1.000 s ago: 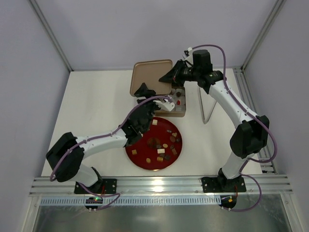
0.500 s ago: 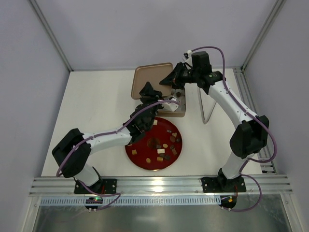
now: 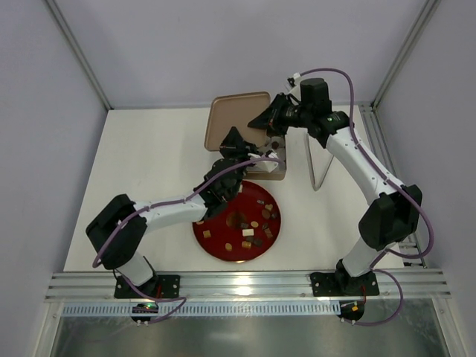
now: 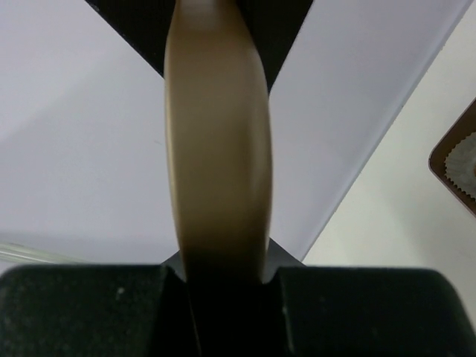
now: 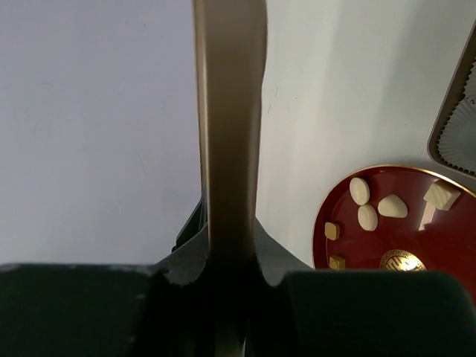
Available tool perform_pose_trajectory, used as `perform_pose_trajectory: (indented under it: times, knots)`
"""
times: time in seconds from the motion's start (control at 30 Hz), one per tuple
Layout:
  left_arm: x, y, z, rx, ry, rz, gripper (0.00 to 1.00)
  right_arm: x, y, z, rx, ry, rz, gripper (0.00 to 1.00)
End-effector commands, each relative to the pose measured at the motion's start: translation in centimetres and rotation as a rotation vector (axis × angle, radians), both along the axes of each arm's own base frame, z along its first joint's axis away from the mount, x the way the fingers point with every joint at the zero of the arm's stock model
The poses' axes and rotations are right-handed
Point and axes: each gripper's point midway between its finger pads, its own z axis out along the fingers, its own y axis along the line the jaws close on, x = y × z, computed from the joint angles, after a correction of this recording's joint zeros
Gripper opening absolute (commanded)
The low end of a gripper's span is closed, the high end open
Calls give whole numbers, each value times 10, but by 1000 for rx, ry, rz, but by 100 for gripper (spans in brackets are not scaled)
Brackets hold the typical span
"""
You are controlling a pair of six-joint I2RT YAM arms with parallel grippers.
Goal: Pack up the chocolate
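Observation:
Several pieces of chocolate (image 3: 249,222), brown, tan and cream, lie on a round red plate (image 3: 212,239); the right wrist view shows cream pieces (image 5: 366,204) on it. The gold-brown tin (image 3: 275,172) sits behind the plate, partly under the arms. Its lid (image 3: 238,113) is at the back left of the tin. My left gripper (image 3: 233,141) is shut on the lid's near edge, seen as a tan band (image 4: 219,149). My right gripper (image 3: 269,119) holds the lid's right edge (image 5: 230,111).
A pair of metal tongs lies right of the tin. White paper cups show in the tin's corner (image 5: 462,104) (image 4: 461,160). Metal frame posts and grey walls close in the white table (image 3: 141,171) on three sides.
My left gripper has moved back toward the lid and closed on its near edge. The right gripper has begun to open slightly on the lid and barely moved.

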Motion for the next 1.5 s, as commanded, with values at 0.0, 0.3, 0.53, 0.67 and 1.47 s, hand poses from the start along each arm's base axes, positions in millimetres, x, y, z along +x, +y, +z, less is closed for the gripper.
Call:
perform_pose_trajectory:
  times: [0.0,0.3,0.53,0.67,1.47]
  knots:
    - [-10,7,81,-220,-158,-27,0,-16,1,13,-1,-55,41,20]
    - [-22,-9,50,-374,204,-136,0,19,-39,50,-43,-285,-129,89]
    - [-33,-23,35,-536,485,-216,0,25,-85,99,-37,-494,-280,100]
    - [-33,-36,31,-622,622,-261,0,25,-106,114,-20,-552,-333,100]
    - [60,-78,-50,-1576,1961,-487,6,62,-139,-57,-330,-294,-319,100]
